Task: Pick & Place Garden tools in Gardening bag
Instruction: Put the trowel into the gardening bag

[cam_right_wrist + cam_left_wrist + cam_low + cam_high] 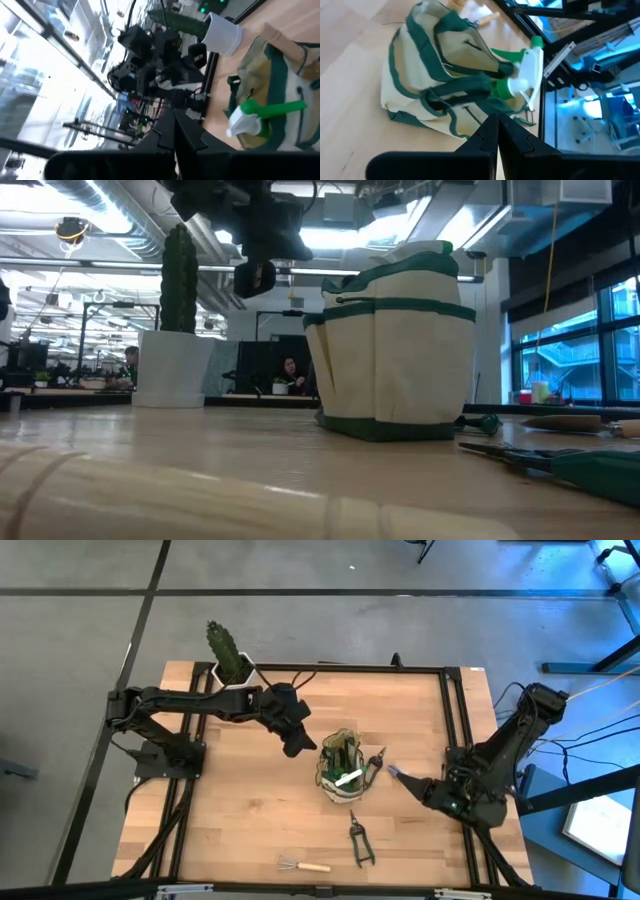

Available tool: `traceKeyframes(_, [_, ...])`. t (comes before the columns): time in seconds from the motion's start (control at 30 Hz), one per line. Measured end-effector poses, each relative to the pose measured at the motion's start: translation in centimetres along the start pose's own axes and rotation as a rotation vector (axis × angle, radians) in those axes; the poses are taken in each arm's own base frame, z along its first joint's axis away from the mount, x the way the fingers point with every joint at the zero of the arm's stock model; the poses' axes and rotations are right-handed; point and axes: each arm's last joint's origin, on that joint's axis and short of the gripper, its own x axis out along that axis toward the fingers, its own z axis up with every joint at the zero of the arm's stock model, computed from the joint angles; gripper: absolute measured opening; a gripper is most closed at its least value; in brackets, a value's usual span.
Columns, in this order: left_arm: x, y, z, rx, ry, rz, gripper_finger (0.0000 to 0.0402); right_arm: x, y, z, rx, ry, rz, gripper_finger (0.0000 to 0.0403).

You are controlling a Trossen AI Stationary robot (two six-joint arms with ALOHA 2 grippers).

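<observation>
The gardening bag point(343, 768) stands upright on its base in the middle of the table, cream cloth with green trim point(425, 75) and loop handles. A green and white spray bottle point(520, 75) sticks out of its top, nozzle end up point(260, 115). Dark snips point(377, 758) lie against the bag's right side. Green-handled pruning shears point(360, 840) and a little wire rake point(303, 864) lie flat near the front edge. My left gripper point(297, 748) hovers shut just left of the bag, empty point(497, 135). My right gripper point(393, 771) hovers shut right of the bag, empty point(175, 130).
A cactus in a white pot point(228, 665) stands at the table's far left corner. A black frame rail point(452, 730) runs along the right side. Bare wood lies at the front left point(230, 830). In the low view the rake's wooden handle point(200, 490) fills the foreground.
</observation>
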Motion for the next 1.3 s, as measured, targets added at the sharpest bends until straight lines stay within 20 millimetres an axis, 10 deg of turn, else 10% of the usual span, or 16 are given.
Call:
traceKeyframes(0.47, [0.0,-0.1,-0.1,0.063,0.033,-0.041,0.0002,0.8,4.2,-3.6,-0.298,0.301,0.165,0.0009])
traceKeyframes(0.83, [0.0,-0.1,-0.2,0.058,0.035,-0.042,0.0001,0.8,8.1,-3.9,-0.6,0.411,0.115,0.0122])
traceKeyframes(1.3, [0.0,-0.1,-0.2,0.059,0.033,-0.04,0.0003,-0.3,2.2,0.5,-0.81,0.96,-0.756,0.0165])
